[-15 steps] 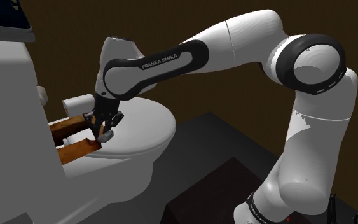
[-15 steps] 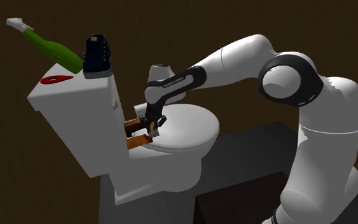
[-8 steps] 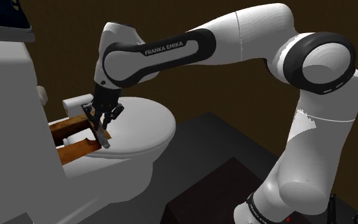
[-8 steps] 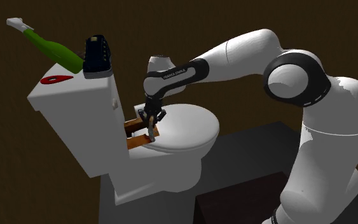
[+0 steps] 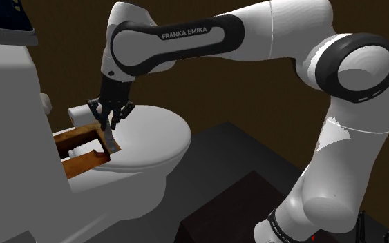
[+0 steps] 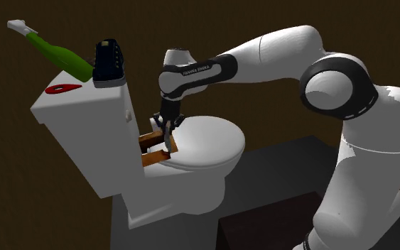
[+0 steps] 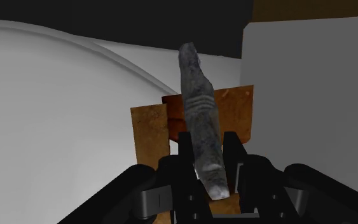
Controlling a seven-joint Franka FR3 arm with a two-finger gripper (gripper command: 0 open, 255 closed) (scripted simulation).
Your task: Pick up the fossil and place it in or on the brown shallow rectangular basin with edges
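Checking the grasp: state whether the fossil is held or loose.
Held. In the wrist view both fingers clasp the grey fossil between them, pointing toward the brown basin. Whether it touches the basin cannot be told.

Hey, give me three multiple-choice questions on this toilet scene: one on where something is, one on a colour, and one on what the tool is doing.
1. Where does the brown tray lie?
A. On the floor
B. On the toilet lid, against the tank
C. On top of the tank

2. What colour is the bottle on the tank?
A. Blue
B. Yellow
C. Green

3. What is the tool doing?
A. Clasping a long grey stone
B. Standing open and empty
C. Shut on nothing

Answers:
1 B: both outside views show the tray on the lid's rear, next to the tank.
2 C: the second exterior view shows a green body with a pale neck.
3 A: the wrist view shows the stone clasped between the two fingers, above the tray.
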